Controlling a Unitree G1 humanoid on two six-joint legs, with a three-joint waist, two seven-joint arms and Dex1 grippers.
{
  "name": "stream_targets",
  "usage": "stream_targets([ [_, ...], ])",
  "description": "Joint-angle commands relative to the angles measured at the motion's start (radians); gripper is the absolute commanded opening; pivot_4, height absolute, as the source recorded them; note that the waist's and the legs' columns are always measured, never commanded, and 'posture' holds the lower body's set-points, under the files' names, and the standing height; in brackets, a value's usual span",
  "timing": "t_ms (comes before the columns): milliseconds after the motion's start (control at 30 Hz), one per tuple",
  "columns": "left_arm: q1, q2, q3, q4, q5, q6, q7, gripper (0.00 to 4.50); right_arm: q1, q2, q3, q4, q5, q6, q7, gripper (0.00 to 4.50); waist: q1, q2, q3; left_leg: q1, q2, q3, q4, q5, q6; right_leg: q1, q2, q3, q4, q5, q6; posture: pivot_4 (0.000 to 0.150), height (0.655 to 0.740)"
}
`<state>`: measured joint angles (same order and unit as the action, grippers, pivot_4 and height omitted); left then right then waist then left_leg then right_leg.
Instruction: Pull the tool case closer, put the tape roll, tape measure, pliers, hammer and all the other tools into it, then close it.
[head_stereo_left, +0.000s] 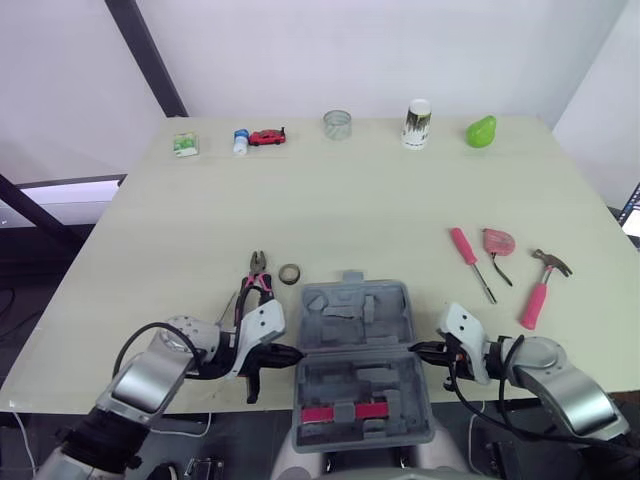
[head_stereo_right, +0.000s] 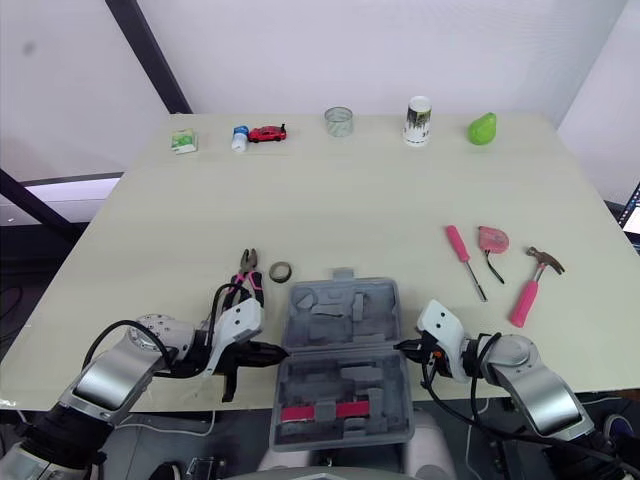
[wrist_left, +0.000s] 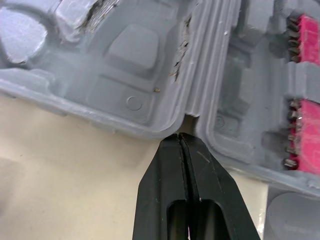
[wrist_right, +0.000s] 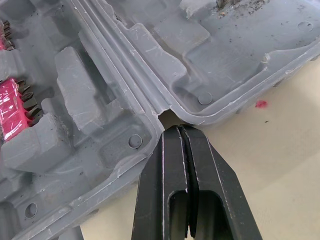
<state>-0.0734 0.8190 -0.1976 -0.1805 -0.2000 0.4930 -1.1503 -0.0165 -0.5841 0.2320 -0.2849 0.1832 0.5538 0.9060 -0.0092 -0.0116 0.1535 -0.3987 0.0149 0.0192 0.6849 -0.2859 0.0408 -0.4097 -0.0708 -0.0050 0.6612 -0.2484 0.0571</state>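
Tool case (head_stereo_left: 355, 345) lies open on the bench (head_stereo_left: 330, 200), its near half overhanging the edge. Left jaws and right jaws, each pressed together and empty, are set at the case's hinge notches, one on either side. Pulling-in is judged about done. Next, pliers (head_stereo_left: 258, 280), just left of the case, should be grasped, which calls for the jaws being opened.

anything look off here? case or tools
Yes: the near half of the open tool case, holding the pink bit strip, hangs past the near edge of the table, so it could tip off. The left gripper and right gripper sit at its hinge notches, jaws shut. Nothing spilled.
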Motion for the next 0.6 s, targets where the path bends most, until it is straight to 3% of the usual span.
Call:
stream_targets([
  [33, -0.001, 0.01, 0.007, -0.004, 0.001, -0.029, 0.003, 0.06, -0.016, 0.004, 0.004, -0.009, 0.008, -0.022, -0.006, 0.0, 0.0, 0.0, 0.0, 0.0, 0.0, 0.0, 0.0, 0.0, 0.0, 0.0, 0.0, 0.0, 0.0, 0.0, 0.0, 0.15, 0.74],
  [600, -0.056, -0.043, -0.016, 0.048, 0.026, -0.057, 0.038, 0.06, -0.013, -0.007, 0.0, -0.01, 0.013, -0.027, -0.015, 0.0, 0.0, 0.0, 0.0, 0.0, -0.002, 0.0, 0.0, 0.0, 0.0, 0.0, 0.0, 0.0, 0.0, 0.0, 0.0, 0.15, 0.74],
])
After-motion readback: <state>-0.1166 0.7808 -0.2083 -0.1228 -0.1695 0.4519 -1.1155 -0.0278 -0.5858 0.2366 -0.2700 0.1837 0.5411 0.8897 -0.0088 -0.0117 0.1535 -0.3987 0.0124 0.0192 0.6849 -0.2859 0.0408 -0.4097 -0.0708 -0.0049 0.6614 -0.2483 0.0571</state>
